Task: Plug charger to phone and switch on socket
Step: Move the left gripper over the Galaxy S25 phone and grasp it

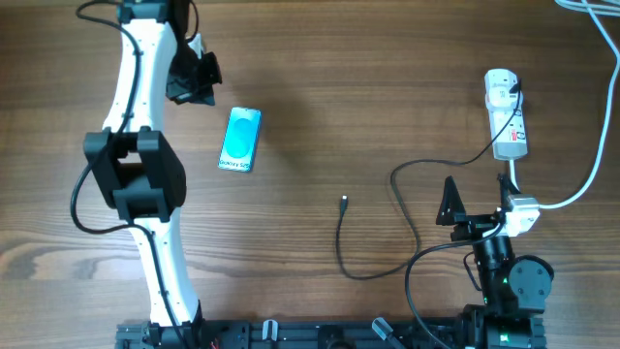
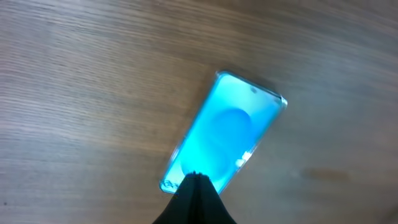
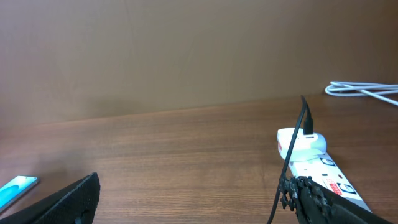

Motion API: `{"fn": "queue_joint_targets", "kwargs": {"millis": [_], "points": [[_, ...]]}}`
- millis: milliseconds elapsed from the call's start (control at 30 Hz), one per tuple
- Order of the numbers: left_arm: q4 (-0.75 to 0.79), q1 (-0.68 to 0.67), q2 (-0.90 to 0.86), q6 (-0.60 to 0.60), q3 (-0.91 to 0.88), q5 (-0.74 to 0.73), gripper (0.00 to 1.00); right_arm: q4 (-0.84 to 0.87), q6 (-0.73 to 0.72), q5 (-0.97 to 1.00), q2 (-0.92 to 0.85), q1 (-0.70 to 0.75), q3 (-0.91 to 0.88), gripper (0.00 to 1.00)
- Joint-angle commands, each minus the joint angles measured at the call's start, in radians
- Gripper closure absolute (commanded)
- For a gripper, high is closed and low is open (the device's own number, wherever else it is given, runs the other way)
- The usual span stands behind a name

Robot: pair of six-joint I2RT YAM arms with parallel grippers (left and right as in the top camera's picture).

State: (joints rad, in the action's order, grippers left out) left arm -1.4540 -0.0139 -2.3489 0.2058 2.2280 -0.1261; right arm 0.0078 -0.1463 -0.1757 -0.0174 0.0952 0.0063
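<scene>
Right gripper (image 1: 477,194), nearest my base, 1 o'clock: fingers spread wide, nothing between them. It hovers at the near end of the socket (image 1: 506,121). My guess is that it waits there for the switch.

Charger (image 1: 340,237): thin black cable, limp and rubbery-looking, lying in loose loops on the table (image 1: 320,97), which is matte brown wood grain. Its small plug tip (image 1: 344,202) lies free at 12 o'clock, well apart from both grippers. Not yet picked up.

Phone (image 2: 227,134), about 11 o'clock: flat glossy slab with rounded corners, bright teal screen up. The white text band is at the end turned toward me. The plug tip is off at its 4 o'clock, well apart, so plugging in has not begun.

Left gripper (image 2: 196,199): fingers pressed into one dark wedge, holding nothing. From overhead it sits near the phone's 11 o'clock. It is raised above the table.

Socket, farthest, 2 o'clock: narrow white hard-plastic strip with red markings. A white charger block is seated at its far end, which is why the charger trails back there. A thicker white cable (image 1: 591,165) sweeps past on the right.
</scene>
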Motion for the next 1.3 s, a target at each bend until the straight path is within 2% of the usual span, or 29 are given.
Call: {"fn": "queue_joint_targets", "kwargs": {"millis": [0, 133, 300, 433, 667, 800, 967, 1100, 1267], "points": [[0.077, -0.024, -0.015, 0.076, -0.116, 0.111, 0.96, 0.006, -0.013, -0.006, 0.01, 0.002, -0.001, 0.0], [0.17, -0.027, -0.015, 0.13, -0.224, 0.209, 0.96, 0.006, -0.013, -0.006, 0.01, 0.002, -0.001, 0.0], [0.304, -0.03, -0.015, 0.147, -0.364, 0.213, 0.96, 0.006, -0.013, -0.006, 0.01, 0.002, -0.001, 0.0], [0.349, -0.03, -0.015, 0.147, -0.43, 0.208, 0.96, 0.006, -0.013, -0.005, 0.01, 0.002, -0.001, 0.0], [0.264, -0.032, -0.015, 0.139, -0.442, -0.071, 0.96, 0.006, -0.013, -0.006, 0.01, 0.002, -0.001, 0.0], [0.219, -0.057, -0.015, 0.14, -0.443, -0.148, 0.96, 0.006, -0.013, -0.006, 0.01, 0.002, -0.001, 0.0], [0.212, -0.137, -0.015, 0.139, -0.443, -0.142, 0.96, 0.005, -0.013, -0.006, 0.01, 0.002, -0.001, 0.0], [0.221, -0.198, -0.015, 0.144, -0.442, -0.083, 0.94, 0.006, -0.013, -0.006, 0.01, 0.002, -0.001, 0.0], [0.308, -0.243, -0.015, 0.169, -0.442, 0.014, 0.91, 0.006, -0.013, -0.006, 0.01, 0.002, -0.001, 0.0]]}}
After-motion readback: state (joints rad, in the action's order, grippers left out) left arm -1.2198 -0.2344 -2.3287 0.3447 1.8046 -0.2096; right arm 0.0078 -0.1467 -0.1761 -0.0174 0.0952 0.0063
